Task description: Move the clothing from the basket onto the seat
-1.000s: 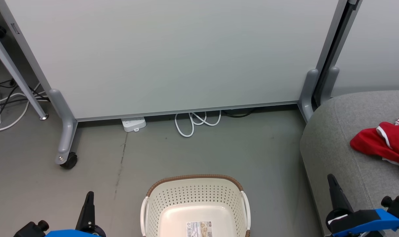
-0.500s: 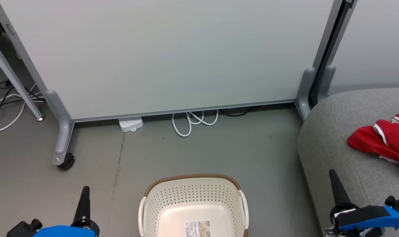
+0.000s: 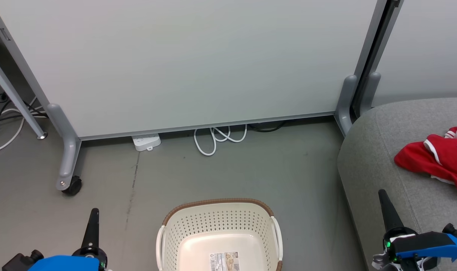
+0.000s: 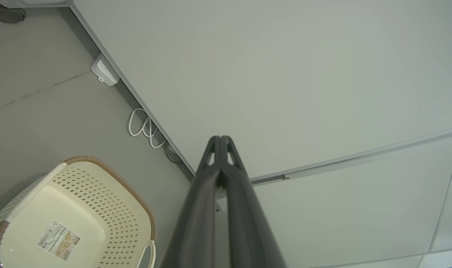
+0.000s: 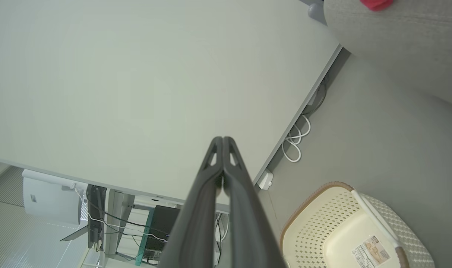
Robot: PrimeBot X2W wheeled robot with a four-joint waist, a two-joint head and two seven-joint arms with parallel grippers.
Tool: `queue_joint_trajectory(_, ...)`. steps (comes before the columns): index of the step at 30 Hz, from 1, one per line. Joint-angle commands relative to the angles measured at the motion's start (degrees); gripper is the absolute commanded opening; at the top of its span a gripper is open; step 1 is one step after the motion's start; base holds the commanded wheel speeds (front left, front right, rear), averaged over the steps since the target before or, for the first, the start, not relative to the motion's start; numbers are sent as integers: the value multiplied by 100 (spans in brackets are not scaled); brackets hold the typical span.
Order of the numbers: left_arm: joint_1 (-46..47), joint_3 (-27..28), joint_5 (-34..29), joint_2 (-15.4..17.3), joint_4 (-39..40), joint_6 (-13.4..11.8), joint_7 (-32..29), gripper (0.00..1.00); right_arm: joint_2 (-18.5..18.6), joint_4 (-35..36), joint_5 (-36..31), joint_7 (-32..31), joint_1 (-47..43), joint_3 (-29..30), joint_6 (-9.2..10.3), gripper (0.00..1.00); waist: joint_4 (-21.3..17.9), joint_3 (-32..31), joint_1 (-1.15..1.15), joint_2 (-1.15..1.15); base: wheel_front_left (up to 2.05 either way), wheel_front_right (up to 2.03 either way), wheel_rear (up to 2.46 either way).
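The cream basket [image 3: 219, 210] with a brown rim stands on the floor at the bottom middle, holding nothing but a label sticker [image 3: 224, 261]. Red clothing [image 3: 437, 160] with white trim lies on the grey seat [image 3: 379, 165] at the right edge. My left gripper [image 3: 94, 212] points up at the lower left, beside the basket, fingers pressed together. My right gripper [image 3: 382, 194] rises at the lower right, over the seat's front edge, also shut with nothing held. The wrist views show the left gripper [image 4: 220, 138] and the right gripper [image 5: 223, 139] closed, with the basket [image 4: 110, 178] [image 5: 315, 201] to one side.
A large pale panel [image 3: 198, 60] on grey wheeled legs [image 3: 68, 158] stands behind the basket. A white power strip [image 3: 146, 142] and looped white cable [image 3: 217, 137] lie at its foot. More cables [image 3: 6, 116] trail at the far left.
The whole picture has shifted left, so the camera has turned slightly right. Both grippers stay shut, and the right one sits a little higher in the picture.
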State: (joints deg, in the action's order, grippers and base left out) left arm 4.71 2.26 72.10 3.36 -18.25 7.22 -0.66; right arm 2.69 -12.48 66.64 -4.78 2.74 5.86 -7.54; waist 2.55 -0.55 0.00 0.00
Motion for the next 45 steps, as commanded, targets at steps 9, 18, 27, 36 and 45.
queue_joint_trajectory(9,150,140,511,15,155,32,-149,0,25,-19,653,-50,188,23,6,0,-49,14,0,0,0,0,0)
queue_joint_trajectory(18,159,226,888,2,225,36,-268,0,26,-54,1138,-85,246,38,6,0,-94,27,0,0,0,0,0)
queue_joint_trajectory(27,158,277,1207,-11,289,38,-358,0,27,-83,1541,-109,279,50,7,0,-134,38,0,0,0,0,0)
queue_joint_trajectory(36,166,354,1543,-26,347,38,-457,0,29,-113,1963,-138,337,60,8,0,-179,51,0,0,0,0,0)
queue_joint_trajectory(45,175,422,1857,-36,407,41,-549,0,30,-142,2353,-165,360,69,8,0,-224,64,0,0,0,0,0)
